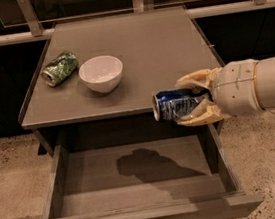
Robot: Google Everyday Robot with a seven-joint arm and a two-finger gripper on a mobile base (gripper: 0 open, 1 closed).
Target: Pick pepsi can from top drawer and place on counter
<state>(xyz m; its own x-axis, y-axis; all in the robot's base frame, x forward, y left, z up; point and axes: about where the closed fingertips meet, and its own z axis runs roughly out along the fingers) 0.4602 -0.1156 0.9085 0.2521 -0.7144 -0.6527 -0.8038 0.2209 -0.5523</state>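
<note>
Dim warm light falls from above. The end effector [189,101], clasping the pepsi can [175,105] at the front right edge of the bench [169,46], shadows the top drawer [86,179].

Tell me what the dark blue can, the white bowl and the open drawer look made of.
Dark blue pepsi can, held sideways in the cream gripper at the grey-brown counter's front edge: thin metal, likely aluminium, going by its glossy print and silver end. Round white bowl: probably glazed ceramic, smooth with a soft sheen. Open grey-brown top drawer: seemingly wood, matte, with board-like sides.
</note>
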